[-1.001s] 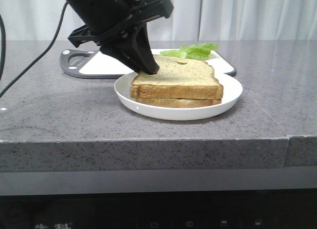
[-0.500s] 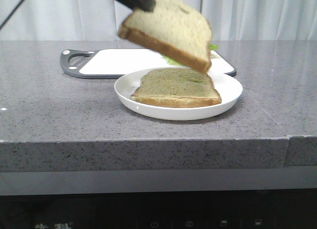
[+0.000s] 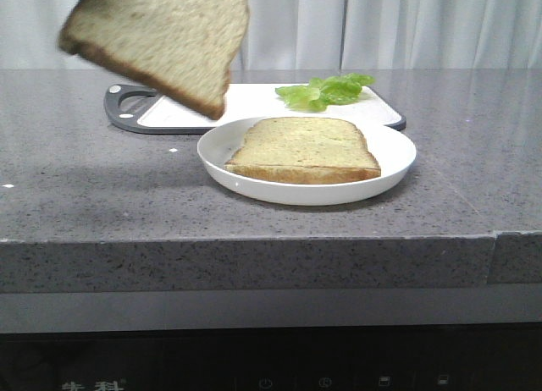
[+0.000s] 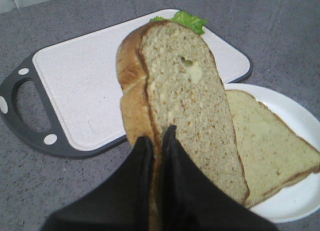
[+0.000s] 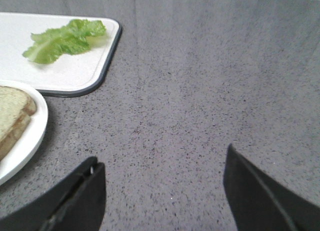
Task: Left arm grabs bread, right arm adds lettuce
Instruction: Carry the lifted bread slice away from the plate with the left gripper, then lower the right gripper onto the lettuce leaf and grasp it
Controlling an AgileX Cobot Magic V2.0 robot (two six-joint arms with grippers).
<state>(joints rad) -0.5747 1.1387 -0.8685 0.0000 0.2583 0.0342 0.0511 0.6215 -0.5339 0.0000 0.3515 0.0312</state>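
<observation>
Two slices are separated in the front view: the bread hangs tilted, up and left of the plate; keeping it clear should free the lower slice. Left wrist view: left end effector pinches the bread's edge. Right wrist view: right end effector gapes wide, empty, well short of the lettuce on the cutting board.

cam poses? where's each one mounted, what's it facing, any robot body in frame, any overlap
Front: low, facing forward over the counter; held bread, plate, no robot body.
Left wrist: on the left arm, looking down; left claw pinching the bread.
Right wrist: on the right arm, low over the counter; right claw open.
All three share lettuce, cutting board and plate.
</observation>
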